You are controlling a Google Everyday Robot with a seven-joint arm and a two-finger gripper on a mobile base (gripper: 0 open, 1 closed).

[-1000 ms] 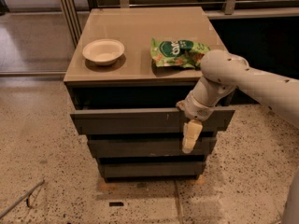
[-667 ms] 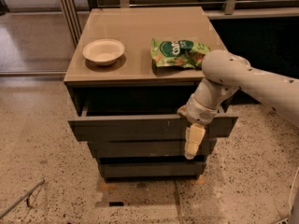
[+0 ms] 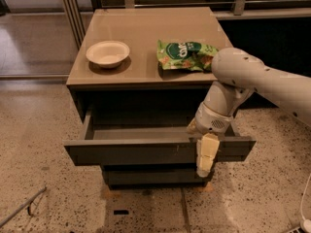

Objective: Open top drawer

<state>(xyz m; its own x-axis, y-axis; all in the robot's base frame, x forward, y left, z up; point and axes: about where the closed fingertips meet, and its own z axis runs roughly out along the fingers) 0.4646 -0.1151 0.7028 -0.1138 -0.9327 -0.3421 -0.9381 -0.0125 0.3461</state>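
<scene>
Camera view: the top drawer [image 3: 136, 153] stands well out from under the counter [image 3: 146, 38]. The gripper [image 3: 203, 152] sits at the drawer front's top edge, right of centre. Its fingers [image 3: 206, 157] are open over that edge, one pale finger hanging down the outer face. A white bowl [image 3: 108, 53] and a green bag [image 3: 185, 55] rest on the counter.

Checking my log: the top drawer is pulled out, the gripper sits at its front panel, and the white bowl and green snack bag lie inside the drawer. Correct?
Not quite. The white bowl and green snack bag lie on the cabinet top, not inside the drawer, as the camera view shows. The top drawer is pulled out, with the gripper at its front panel.
</scene>
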